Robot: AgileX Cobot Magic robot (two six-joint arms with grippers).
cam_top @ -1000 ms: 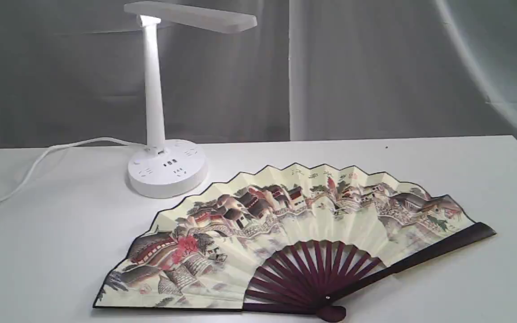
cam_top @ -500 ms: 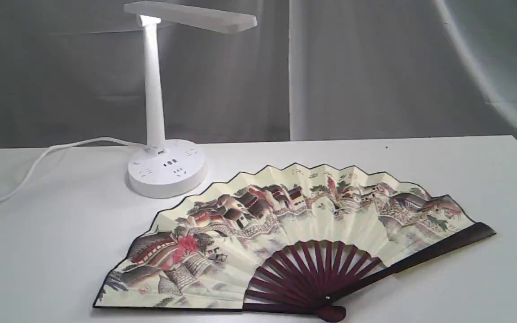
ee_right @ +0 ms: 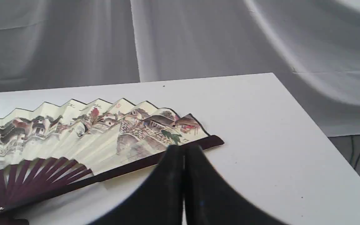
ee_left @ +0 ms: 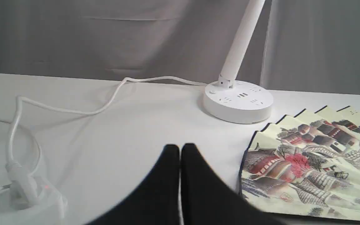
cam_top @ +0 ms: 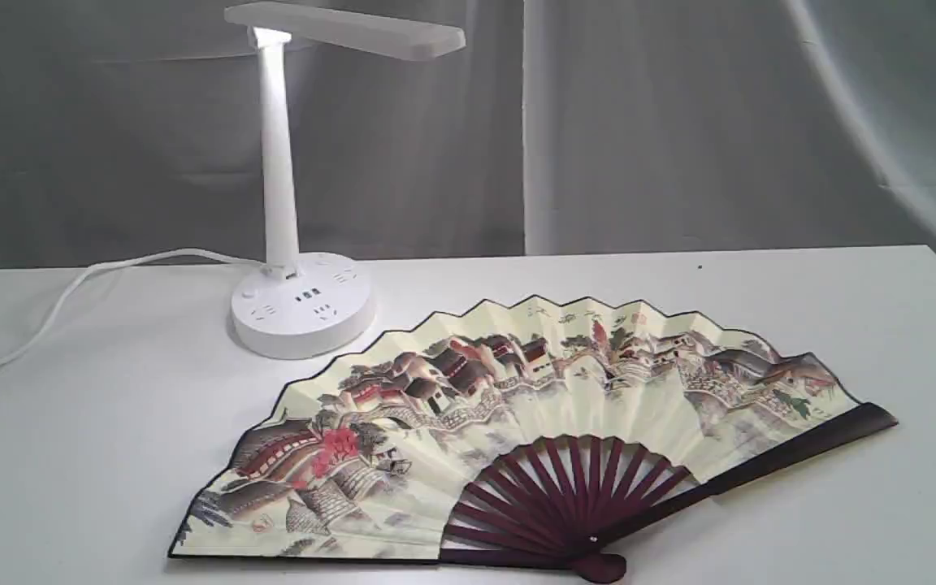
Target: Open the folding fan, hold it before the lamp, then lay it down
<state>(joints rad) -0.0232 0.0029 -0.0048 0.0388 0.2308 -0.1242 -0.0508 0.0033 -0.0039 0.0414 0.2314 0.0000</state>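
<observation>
Your jaws, both pairs, press together empty; the folding fan (cam_top: 565, 390) touches the frame's bottom edge at its pivot.

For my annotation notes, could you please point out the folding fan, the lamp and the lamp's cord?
folding fan (cam_top: 517, 390), exterior view, on the painted paper leaf.
lamp (cam_top: 279, 162), exterior view, on the upright post.
cord (ee_left: 83, 112), left wrist view, on its middle stretch.

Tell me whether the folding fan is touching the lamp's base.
Apart. The left wrist view shows a strip of bare table between the folding fan at its nearest pleat and the lamp at its round base.
</observation>
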